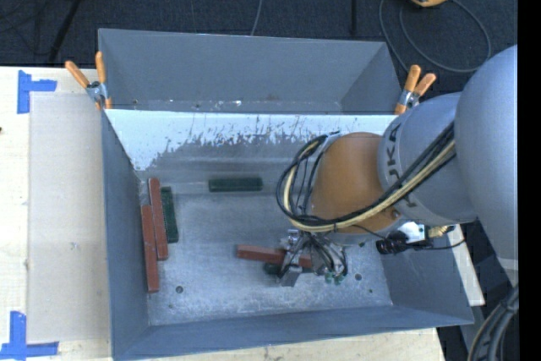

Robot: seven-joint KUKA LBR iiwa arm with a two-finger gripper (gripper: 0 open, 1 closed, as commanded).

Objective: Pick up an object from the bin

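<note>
My gripper (pixel 292 265) is low over the bin floor at the front right, under the orange wrist cover. It sits right at the right end of a thin red-brown bar (pixel 260 253) that lies flat and points left. A small dark piece (pixel 274 270) shows just beside the gripper's tip. I cannot tell whether the bar is gripped. A dark green bar (pixel 236 184) lies flat farther back, to the upper left of the gripper.
Along the bin's left wall lie two long red-brown bars (pixel 151 249) (pixel 158 220) and a dark green bar (pixel 170 214), side by side. The arm and its cables cover the bin's right side.
</note>
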